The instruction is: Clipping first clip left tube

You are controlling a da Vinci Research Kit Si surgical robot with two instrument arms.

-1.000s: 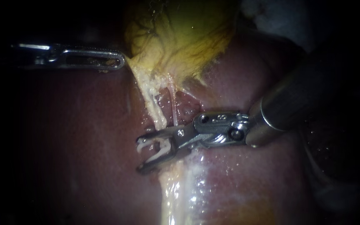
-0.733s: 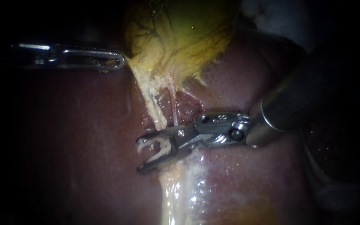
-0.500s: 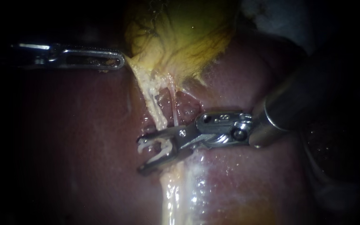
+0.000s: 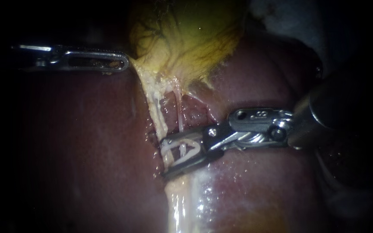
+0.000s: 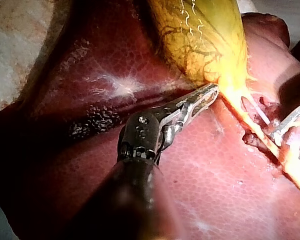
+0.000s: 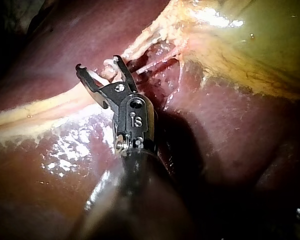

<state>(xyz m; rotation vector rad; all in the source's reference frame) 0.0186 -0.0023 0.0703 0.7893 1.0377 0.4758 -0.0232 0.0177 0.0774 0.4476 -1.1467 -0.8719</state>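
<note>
My right instrument [image 4: 165, 159] holds a white clip [image 4: 180, 143] in its wide jaws. The left tube [image 4: 157, 115] runs up and down across the jaw tips. My left instrument [image 4: 125, 64], well apart, grips the gallbladder [image 4: 186, 39] edge

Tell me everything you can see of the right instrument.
The right instrument, a dark shaft with a silver metal wrist, enters from the right and lies low over the reddish-brown liver. Its slim jaws stand apart, each touching one leg of a white V-shaped clip; a thin pale tube crosses between them, below the yellow gallbladder.
</note>
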